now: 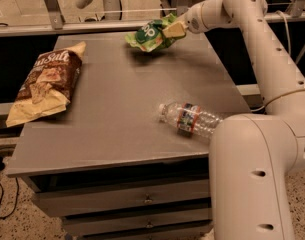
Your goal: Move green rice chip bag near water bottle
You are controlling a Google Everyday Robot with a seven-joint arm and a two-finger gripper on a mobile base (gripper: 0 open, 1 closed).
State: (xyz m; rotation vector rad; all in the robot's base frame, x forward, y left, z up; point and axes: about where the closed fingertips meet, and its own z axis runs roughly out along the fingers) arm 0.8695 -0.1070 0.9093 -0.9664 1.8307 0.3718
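The green rice chip bag (149,34) is held off the grey table (117,114) near its far edge; a shadow lies under it. My gripper (173,30) is shut on the bag's right end, its tan fingers (175,30) pinching the crinkled foil. The water bottle (191,120) lies on its side near the table's front right, white cap pointing left, red-and-blue label in its middle. The bag is well behind the bottle and apart from it. My white arm (252,39) arches over the table's right side.
A larger brown-and-yellow chip bag (44,86) lies at the table's left edge. Drawers (122,199) sit below the tabletop. A metal rail (67,26) runs behind the table. The arm's base (252,179) blocks the front right corner.
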